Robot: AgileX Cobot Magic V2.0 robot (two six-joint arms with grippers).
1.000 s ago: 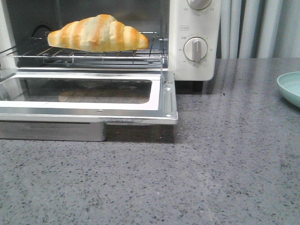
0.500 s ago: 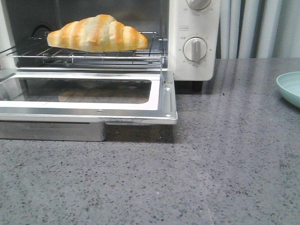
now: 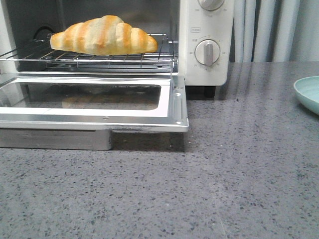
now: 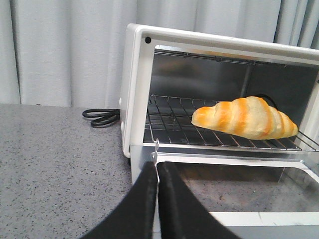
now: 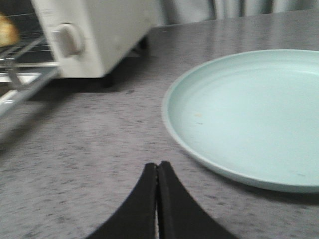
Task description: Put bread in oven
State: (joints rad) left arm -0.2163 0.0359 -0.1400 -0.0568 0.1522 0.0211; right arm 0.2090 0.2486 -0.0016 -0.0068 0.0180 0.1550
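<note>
A coiled black power cord (image 4: pixel 102 117) lies on the grey speckled counter (image 3: pixel 209 189) beside the cream-white oven (image 3: pixel 205 50). My left gripper (image 4: pixel 157 172), its two black fingers pressed together and holding nothing, hangs by the near corner of the oven's door (image 3: pixel 94 102), which lies folded flat and open. The bread (image 3: pixel 103 36) rests on the wire rack (image 3: pixel 89 59) inside, golden with pale stripes. Two round dials (image 3: pixel 207 52) sit on the oven's panel; the small print ringing them is too fine to read. Farther right, my right gripper (image 5: pixel 157 172), likewise closed and empty, hovers near a pale green plate (image 5: pixel 249 114).
</note>
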